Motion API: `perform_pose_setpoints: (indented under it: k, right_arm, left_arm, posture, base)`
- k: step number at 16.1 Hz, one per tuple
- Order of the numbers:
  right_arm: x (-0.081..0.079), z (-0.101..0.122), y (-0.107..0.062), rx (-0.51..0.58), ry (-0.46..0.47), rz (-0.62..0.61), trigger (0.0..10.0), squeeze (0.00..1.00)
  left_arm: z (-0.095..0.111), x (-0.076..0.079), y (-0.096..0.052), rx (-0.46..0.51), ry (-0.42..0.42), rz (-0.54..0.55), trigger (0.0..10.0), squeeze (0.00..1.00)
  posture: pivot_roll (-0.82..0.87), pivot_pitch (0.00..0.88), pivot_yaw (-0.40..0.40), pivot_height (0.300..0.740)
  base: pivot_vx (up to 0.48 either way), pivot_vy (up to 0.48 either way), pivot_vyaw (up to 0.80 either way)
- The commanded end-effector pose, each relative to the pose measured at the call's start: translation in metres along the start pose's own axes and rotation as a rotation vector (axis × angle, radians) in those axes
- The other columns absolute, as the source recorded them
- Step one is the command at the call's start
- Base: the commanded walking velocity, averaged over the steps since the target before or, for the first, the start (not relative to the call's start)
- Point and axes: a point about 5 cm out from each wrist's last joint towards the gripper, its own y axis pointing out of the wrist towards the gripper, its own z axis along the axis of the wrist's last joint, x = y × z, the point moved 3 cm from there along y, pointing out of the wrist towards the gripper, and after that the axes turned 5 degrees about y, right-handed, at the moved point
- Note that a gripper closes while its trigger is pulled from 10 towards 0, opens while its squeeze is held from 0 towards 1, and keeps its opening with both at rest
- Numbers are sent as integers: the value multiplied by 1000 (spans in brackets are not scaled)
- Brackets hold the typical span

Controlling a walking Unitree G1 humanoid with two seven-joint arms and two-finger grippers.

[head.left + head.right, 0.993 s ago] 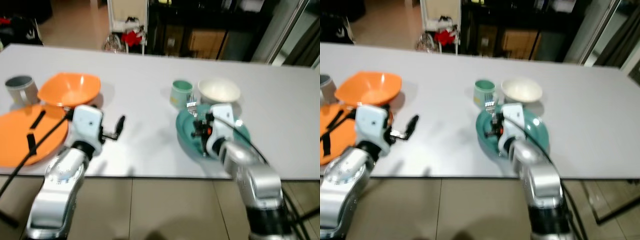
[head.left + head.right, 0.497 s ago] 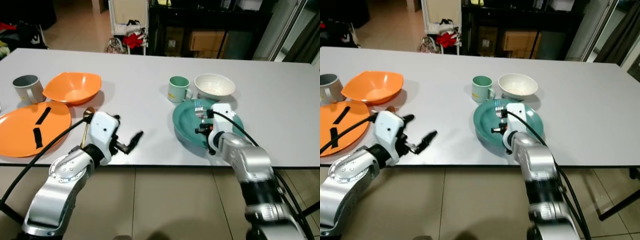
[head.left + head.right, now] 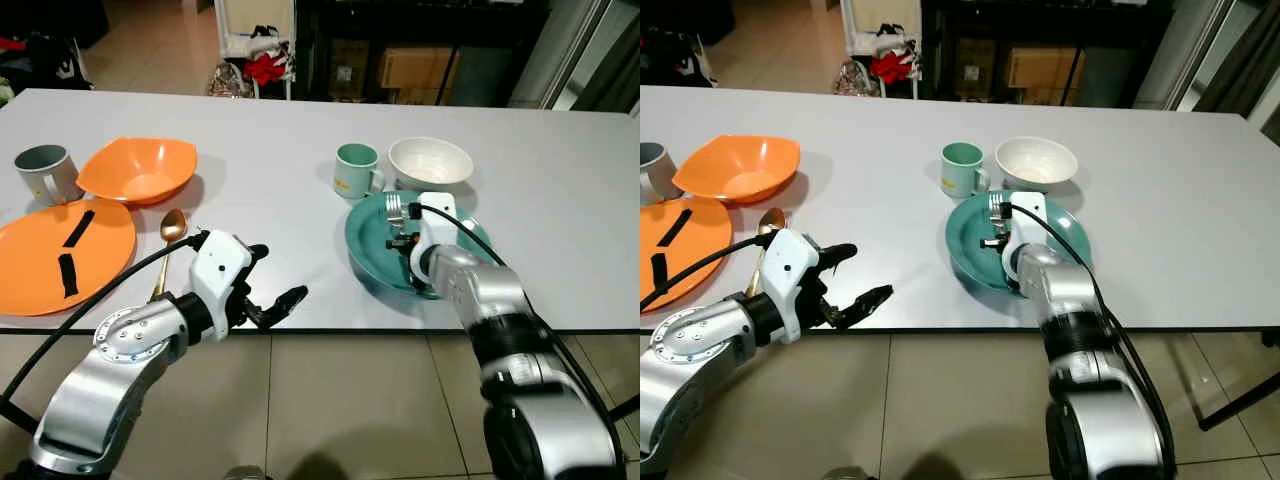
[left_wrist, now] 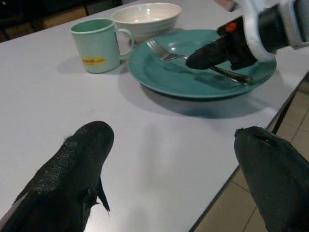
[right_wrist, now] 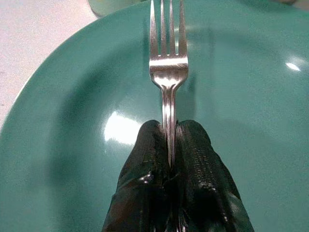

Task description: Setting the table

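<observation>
A teal plate lies near the table's front edge, with a green mug and a white bowl just behind it. Over the plate my right gripper is shut on the handle of a silver fork, whose tines point toward the mug. The fork rests low over the plate's surface. My left gripper hangs open at the front edge of the table, left of the teal plate, with nothing between its fingers.
At the left stand an orange plate with two black strips on it, an orange bowl and a grey mug. A gold spoon lies beside the orange plate. Bare table spreads between the two settings.
The camera has steadied and shifted. My left gripper has drawn back from beside the orange plate to the table's front edge. The right gripper keeps the fork over the teal plate.
</observation>
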Motion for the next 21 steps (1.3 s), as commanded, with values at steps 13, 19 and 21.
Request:
perform_pose_setpoints:
  k: [13, 19, 21]
  right_arm:
    - [-6, 6, 13, 14, 37, 41, 10000, 1000]
    - [-2, 33, -23, 199, -57, 100, 10000, 1000]
    - [-9, 42, -59, 375, -105, 162, 10000, 1000]
  left_arm:
    - [7, -1, 1, 12, 22, -1, 10000, 0]
    - [14, -16, -3, 62, 16, 90, 10000, 0]
    - [12, -29, -4, 57, 2, 256, 10000, 0]
  posture:
    - [163, 0, -25, 740]
    - [142, 0, -9, 740]
    - [123, 0, 6, 740]
  base:
    - [0, 0, 0]
    - [0, 0, 0]
    - [0, 0, 400]
